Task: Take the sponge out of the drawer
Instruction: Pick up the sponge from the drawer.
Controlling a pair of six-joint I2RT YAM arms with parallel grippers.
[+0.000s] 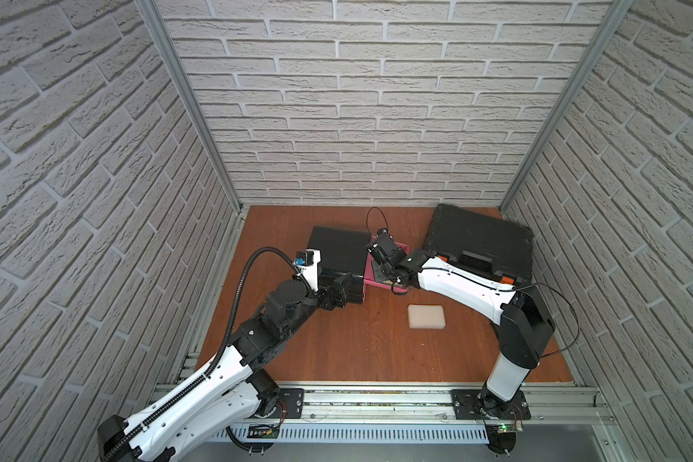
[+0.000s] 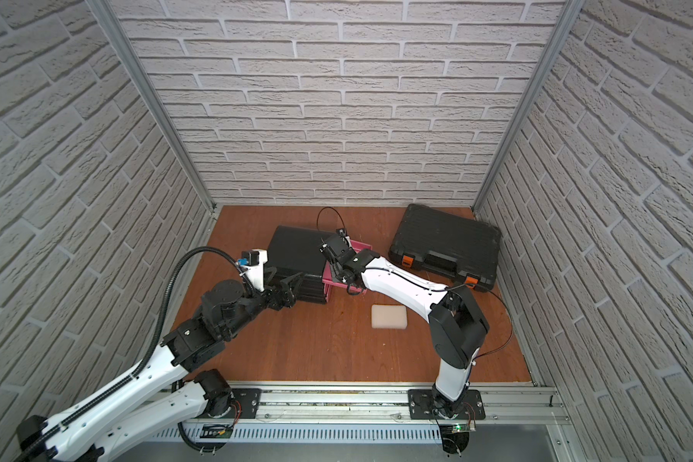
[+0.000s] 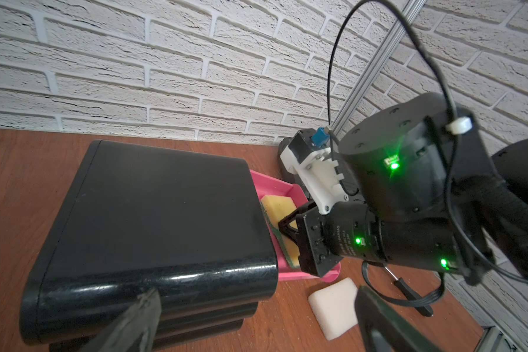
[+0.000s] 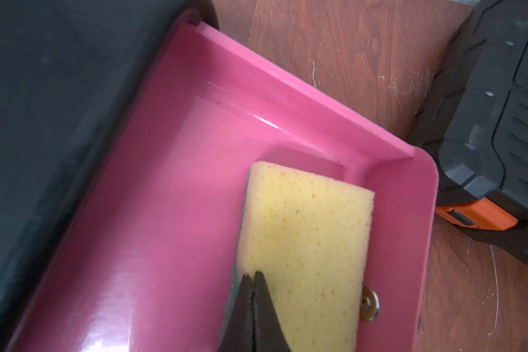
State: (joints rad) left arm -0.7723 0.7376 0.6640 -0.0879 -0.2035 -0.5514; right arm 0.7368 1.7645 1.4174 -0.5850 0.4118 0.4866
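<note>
The right gripper (image 4: 252,275) has its fingers (image 4: 267,307) pressed together at the edge of the yellow sponge (image 4: 308,237) — whether they truly pinch it I cannot tell — which lies in the pulled-out pink drawer (image 4: 171,170) of the black cabinet (image 3: 153,207), toward the back edge of the worktop (image 1: 337,352). The left gripper (image 3: 256,292) stands wide open and empty beside the cabinet; a white foam block (image 1: 426,317) lies near the worktop's middle.

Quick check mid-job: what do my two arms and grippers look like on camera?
Both have white shells and black joints. The left arm carries a thick black corrugated conduit; the right arm trails a thin black cable and shows green lights near its wrist. The left gripper and right gripper have black fingers.
</note>
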